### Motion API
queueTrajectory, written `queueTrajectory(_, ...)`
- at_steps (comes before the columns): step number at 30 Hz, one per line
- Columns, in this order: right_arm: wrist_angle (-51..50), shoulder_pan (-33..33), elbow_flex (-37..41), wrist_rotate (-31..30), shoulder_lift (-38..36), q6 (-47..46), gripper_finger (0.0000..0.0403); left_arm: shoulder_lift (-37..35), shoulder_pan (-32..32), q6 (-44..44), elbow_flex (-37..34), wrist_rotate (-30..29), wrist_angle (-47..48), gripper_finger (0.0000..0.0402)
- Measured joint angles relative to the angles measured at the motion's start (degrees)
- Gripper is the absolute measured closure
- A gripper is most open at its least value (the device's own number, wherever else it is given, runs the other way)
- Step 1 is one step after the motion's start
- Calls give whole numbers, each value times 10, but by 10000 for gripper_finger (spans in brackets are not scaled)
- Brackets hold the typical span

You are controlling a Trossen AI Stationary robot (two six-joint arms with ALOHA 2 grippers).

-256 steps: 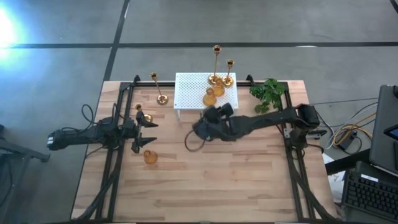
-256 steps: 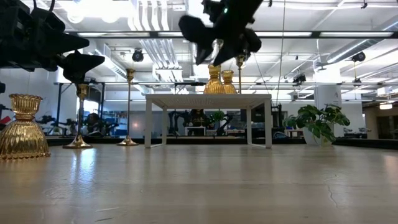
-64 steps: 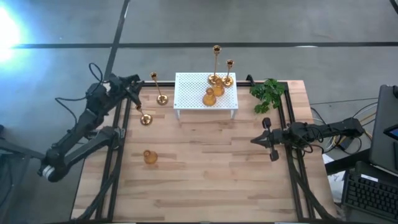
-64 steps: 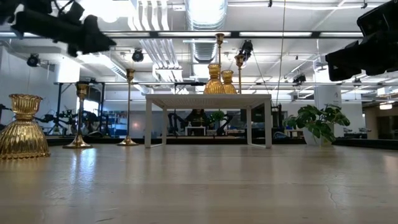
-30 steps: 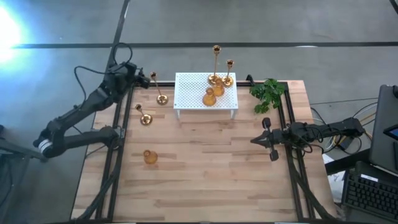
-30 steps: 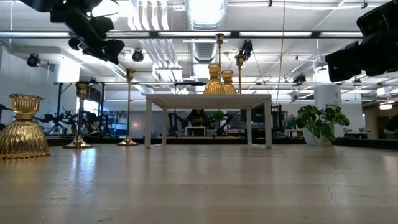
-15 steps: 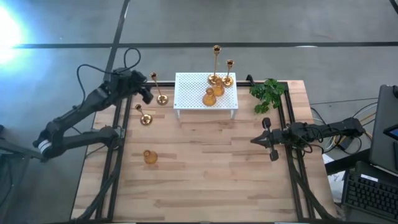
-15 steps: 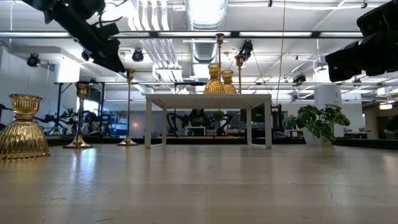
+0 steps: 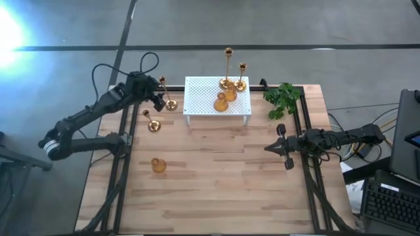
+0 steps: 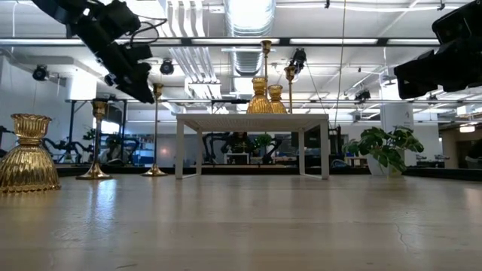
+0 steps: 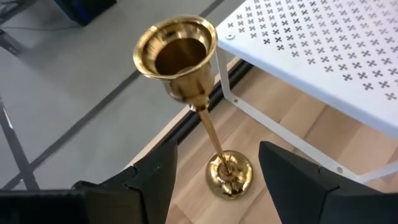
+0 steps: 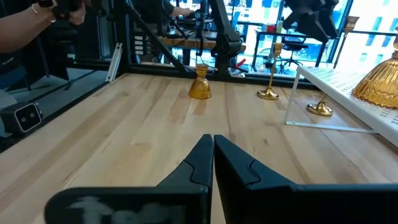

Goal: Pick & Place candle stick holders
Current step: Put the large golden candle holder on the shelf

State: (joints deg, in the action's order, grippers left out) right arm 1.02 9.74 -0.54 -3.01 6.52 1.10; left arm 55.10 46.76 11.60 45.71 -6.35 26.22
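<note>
4 brass candle stick holders (image 9: 228,84) up on the white perforated stand (image 9: 203,98), 3 more down on the wooden surface (image 9: 216,177): a tall thin-stemmed holder (image 11: 189,93) just beside the stand's left edge, a shorter stemmed holder (image 9: 151,122) nearer, a squat bulbous holder (image 9: 158,165) nearest. Left tool (image 11: 214,177) approaching the tall one, fingers apart but not yet around its stem. Right tool (image 12: 212,155) pressed together, parked above the right edge of the surface.

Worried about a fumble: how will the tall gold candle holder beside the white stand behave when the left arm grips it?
The tall candle holder looks top-heavy: a wide cup on a thin stem over a small round base, so a sideways nudge could likely tip it. Its polished metal probably slips between the jaws. It appears rigid.
</note>
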Motion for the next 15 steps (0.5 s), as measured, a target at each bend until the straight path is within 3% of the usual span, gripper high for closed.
queueTrajectory(15,0,0,0,0,0,0,394,80,0,-30,-1,-36,-67,170)
